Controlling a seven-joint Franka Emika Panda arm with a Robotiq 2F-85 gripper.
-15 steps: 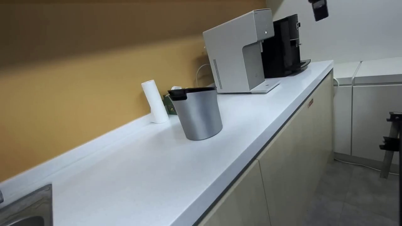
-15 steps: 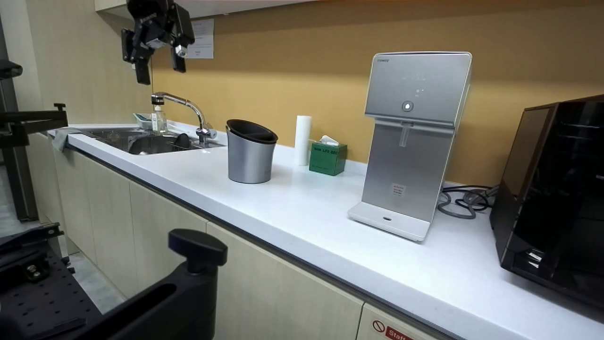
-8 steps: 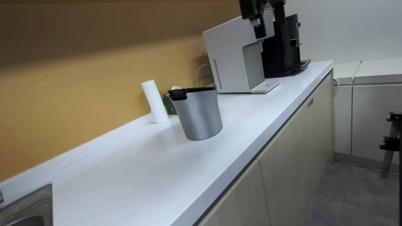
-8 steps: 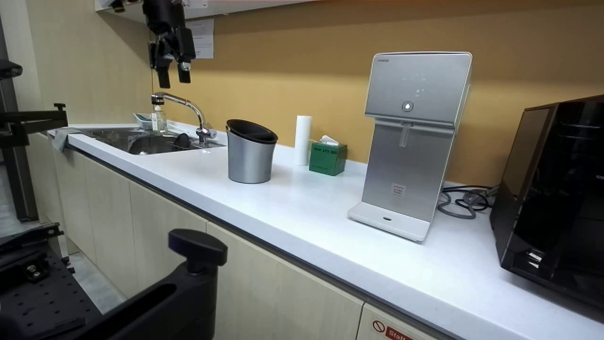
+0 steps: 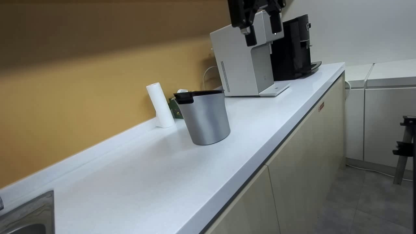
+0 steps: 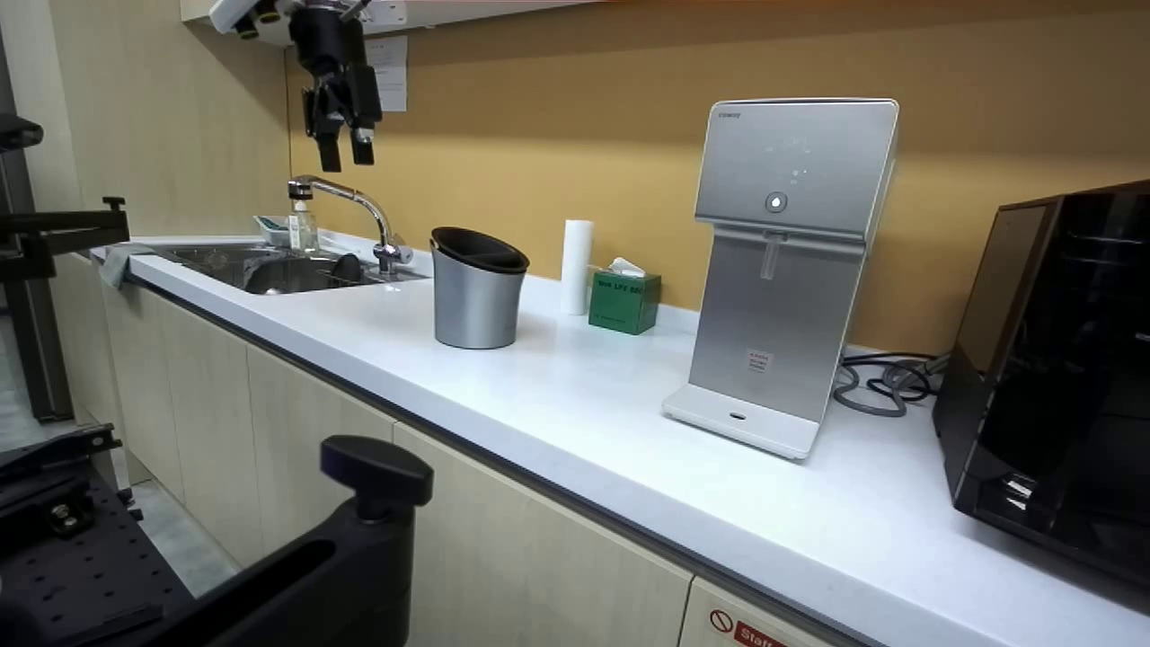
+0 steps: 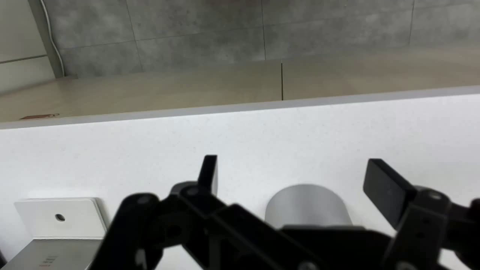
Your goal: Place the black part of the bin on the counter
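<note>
The silver-grey bin [image 5: 209, 122] stands upright on the white counter [image 5: 146, 182]; it shows in both exterior views [image 6: 476, 310]. The black part of the bin [image 6: 481, 249] sits inside it, its slanted black rim at the top [image 5: 209, 93]. My gripper [image 5: 264, 34] is open and empty, high above the counter and well above the bin's height; it also shows in an exterior view [image 6: 347, 157] up near the sink end. In the wrist view the fingers [image 7: 292, 172] are wide apart, with the bin's lower wall [image 7: 307, 206] seen between them. The black part is hidden there behind the gripper body.
A paper towel roll [image 6: 577, 268] and green tissue box [image 6: 624, 301] stand behind the bin by the wall. A grey-white water dispenser [image 6: 782, 305] and black machine [image 6: 1060, 386] stand farther along. The sink [image 6: 278, 270] and faucet [image 6: 359, 202] are at the opposite end.
My gripper has come in from the upper right, moving left and lower in an exterior view, and has shifted slightly right with its wrist turned in both. The bin and black part have not moved.
</note>
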